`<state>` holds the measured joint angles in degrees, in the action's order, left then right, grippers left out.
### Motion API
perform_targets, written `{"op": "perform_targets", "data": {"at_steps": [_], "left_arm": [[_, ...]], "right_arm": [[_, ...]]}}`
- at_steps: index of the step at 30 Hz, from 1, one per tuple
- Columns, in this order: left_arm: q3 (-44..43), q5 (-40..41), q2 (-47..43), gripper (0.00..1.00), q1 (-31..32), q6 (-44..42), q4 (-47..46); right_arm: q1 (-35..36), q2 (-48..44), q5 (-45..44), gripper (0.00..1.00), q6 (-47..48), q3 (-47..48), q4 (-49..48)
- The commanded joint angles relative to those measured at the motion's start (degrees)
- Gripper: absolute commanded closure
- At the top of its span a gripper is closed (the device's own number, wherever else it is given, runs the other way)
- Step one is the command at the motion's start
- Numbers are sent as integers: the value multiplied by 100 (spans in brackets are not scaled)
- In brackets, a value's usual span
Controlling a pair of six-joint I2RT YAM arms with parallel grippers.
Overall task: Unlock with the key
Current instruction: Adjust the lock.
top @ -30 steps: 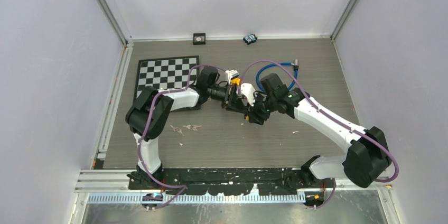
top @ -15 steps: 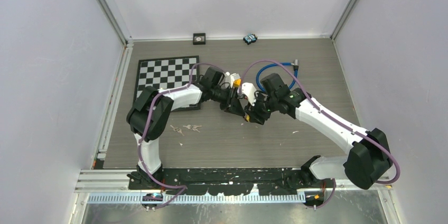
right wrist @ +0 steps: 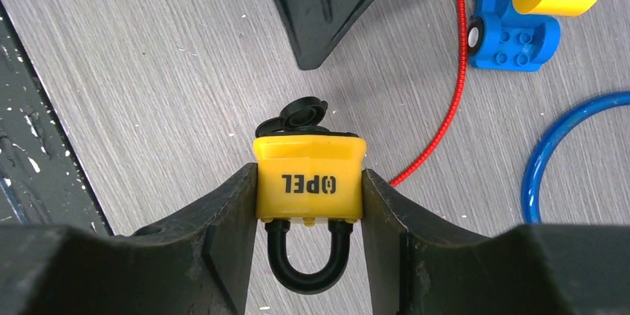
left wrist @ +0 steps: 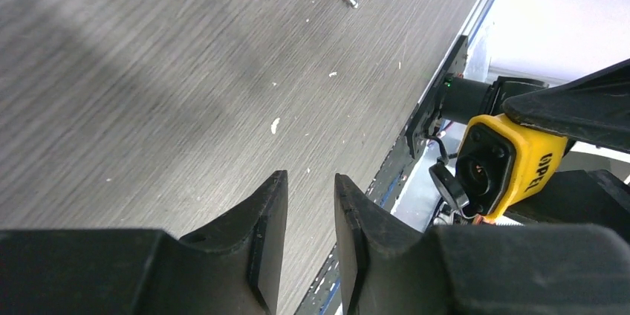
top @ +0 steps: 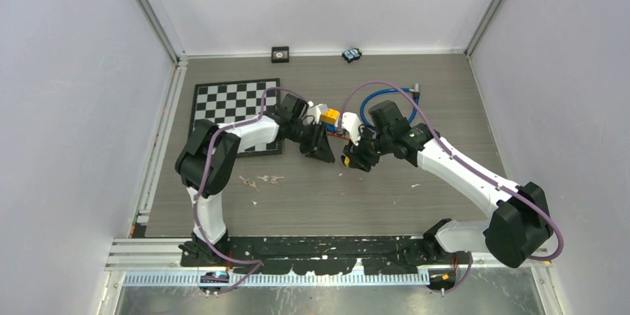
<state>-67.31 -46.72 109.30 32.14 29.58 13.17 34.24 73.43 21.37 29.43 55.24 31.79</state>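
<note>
Clamping the yellow plastic-bodied padlock (right wrist: 308,181) by its two flat sides, my right gripper (right wrist: 310,175) has it pinched between both fingers. Its black U-shaped shackle (right wrist: 304,267) points back toward my wrist. Its round black keyhole cover (right wrist: 303,113) is swung open at the far end.

My left gripper (left wrist: 310,181) has its fingers parted by a narrow gap, with only bare table showing between them. A second ago it was pressed right up against the padlock. Now it has drawn back to the left, and a strip of grey wood-grain table (left wrist: 148,70) shows between my two grippers in the top view. From the left wrist, the padlock's keyhole face sits off to the right, near but apart from the fingers. My right gripper has barely moved and its grip is unchanged.

A few small pale keys (top: 261,179) lie on the table near my left arm.

Beyond the padlock runs a thin red cord (right wrist: 446,107). Past it are a blue-and-yellow brick toy car (right wrist: 520,18), now uncovered in the top view, and a blue cable loop (right wrist: 550,151). A black-and-white checkerboard (top: 234,103) lies far left.
</note>
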Motion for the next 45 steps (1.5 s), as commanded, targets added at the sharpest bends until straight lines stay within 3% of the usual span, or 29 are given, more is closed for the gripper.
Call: {"op": "perform_targets", "data": {"at_steps": [1, 12, 19, 32, 45], "left_arm": [[-118, -331, -409, 67, -119, -273, -303], [-757, -528, -212, 63, 2, -275, -369], [-694, -449, -341, 67, 365, -1157, 316], [-570, -165, -629, 71, 539, -1881, 928], [-508, -964, -424, 75, 636, -923, 322]], "right_arm": [[-39, -262, 652, 99, 176, 21, -88], [-40, -197, 1166, 99, 292, 109, 132], [-44, -197, 734, 99, 91, 83, -60], [-84, -133, 213, 99, -130, 74, -278], [-84, 9, -741, 99, -822, 79, -843]]}}
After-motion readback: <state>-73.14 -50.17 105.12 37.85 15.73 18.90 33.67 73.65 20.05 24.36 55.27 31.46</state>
